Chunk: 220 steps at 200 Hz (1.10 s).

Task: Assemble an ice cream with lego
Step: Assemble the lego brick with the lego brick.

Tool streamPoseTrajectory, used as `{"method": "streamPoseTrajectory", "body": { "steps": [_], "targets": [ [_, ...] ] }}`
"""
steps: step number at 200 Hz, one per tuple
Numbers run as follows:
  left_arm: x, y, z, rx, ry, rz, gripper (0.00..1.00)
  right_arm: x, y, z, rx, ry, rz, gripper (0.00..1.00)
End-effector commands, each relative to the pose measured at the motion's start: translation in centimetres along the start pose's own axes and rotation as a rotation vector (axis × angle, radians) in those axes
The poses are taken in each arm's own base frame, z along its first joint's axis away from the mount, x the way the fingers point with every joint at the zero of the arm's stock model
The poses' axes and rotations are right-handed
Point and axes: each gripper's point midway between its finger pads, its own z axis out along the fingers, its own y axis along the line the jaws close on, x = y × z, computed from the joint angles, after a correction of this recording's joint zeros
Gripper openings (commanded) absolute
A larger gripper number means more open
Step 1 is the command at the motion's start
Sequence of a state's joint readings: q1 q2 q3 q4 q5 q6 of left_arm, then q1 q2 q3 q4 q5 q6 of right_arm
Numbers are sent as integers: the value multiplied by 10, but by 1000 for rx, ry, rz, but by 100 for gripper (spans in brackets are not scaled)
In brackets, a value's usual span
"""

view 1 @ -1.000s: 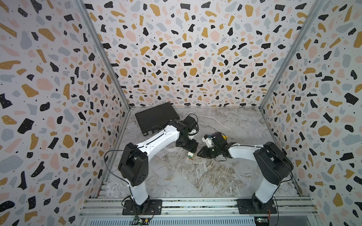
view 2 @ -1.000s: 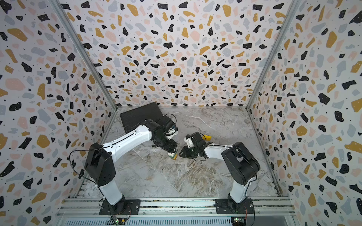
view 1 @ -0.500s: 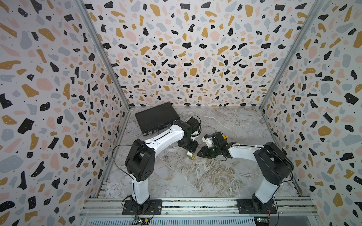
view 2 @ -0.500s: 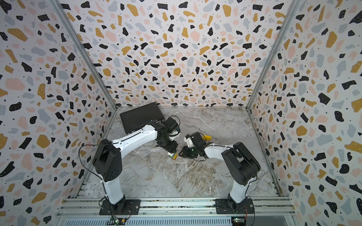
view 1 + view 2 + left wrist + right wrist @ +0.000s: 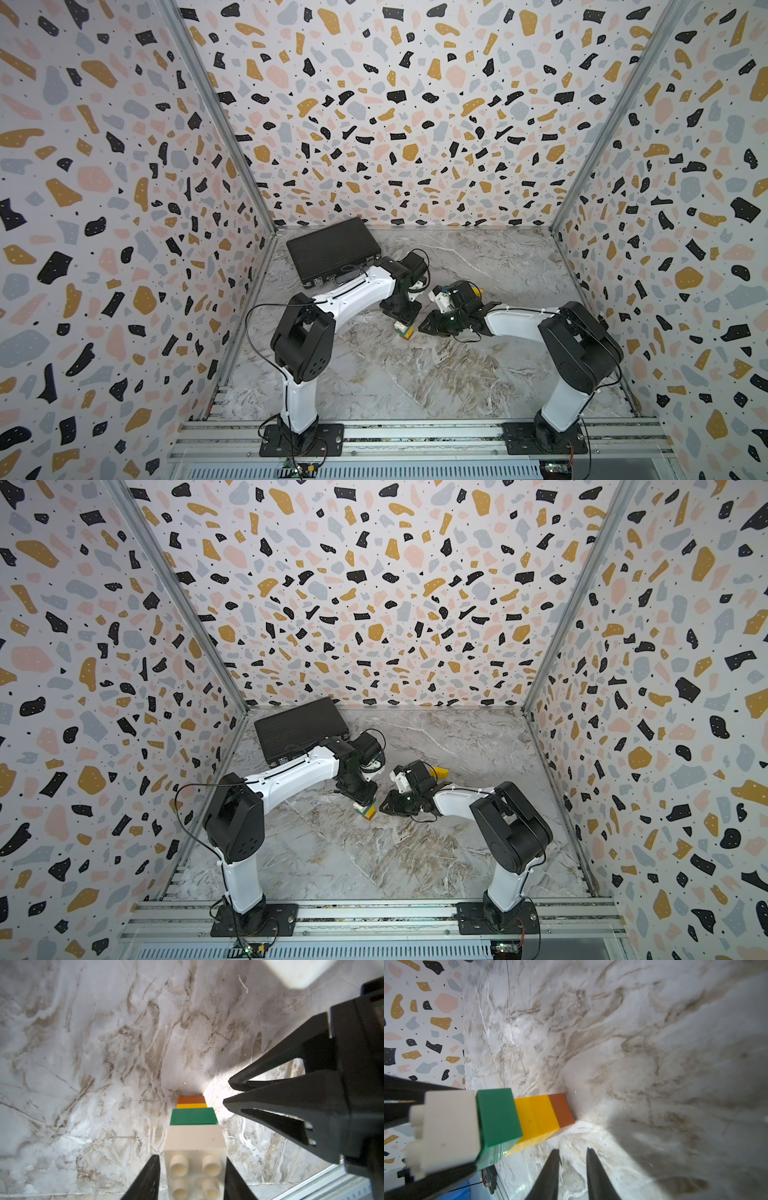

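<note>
Black case: upper left of the table in both top views, against the back-left corner, partly under the left arm.
Left gripper: centre of the frame in the top views, pointing down over the stack; its fingers stand on either side of the white brick, close against it. Whether they are clamped on it I cannot tell.
Ice cream: centre of the frame, standing upright on the table: orange-brown at the bottom, then yellow, green, white, studs bare on top.
Right gripper: just right of the stack, low near the table, tips aimed at its base; fingers a narrow gap apart, holding nothing.
Yellow brick: right of centre, behind the right wrist, lying loose on the table.
Step in hand: likely steadying or seating the stack; the rounded yellow end is not yet on.
Next move: probably fetch the yellow brick and press it squarely onto the white studs while the stack is braced.
Room: open table in the lower half of the frame; the two grippers crowd each other at the stack.
</note>
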State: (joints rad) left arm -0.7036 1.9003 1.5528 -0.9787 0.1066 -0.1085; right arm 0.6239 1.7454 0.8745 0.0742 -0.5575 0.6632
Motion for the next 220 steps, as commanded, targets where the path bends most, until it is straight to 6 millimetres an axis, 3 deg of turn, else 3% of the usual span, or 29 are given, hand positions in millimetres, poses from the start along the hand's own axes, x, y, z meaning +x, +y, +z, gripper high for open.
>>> {"method": "streamPoseTrajectory", "body": {
  "steps": [1,38,73,111,151,220],
  "targets": [
    [2,-3,2,1,12,5,41,-13,20,-10,-31,-32,-47,25],
    [5,-3,5,-4,25,5,42,-13,20,-10,-31,-30,-44,25],
    [-1,-8,-5,7,5,1,62,-13,20,-10,-31,-30,-47,26],
    [-9,-13,-20,27,-37,-19,76,-12,20,-10,-30,-29,-48,27],
    [-9,-13,-26,24,-39,-25,71,-13,21,-11,-31,-29,-47,28],
    [0,-10,-14,13,17,-25,57,-12,21,-11,-29,-28,-49,27]
  ]
}}
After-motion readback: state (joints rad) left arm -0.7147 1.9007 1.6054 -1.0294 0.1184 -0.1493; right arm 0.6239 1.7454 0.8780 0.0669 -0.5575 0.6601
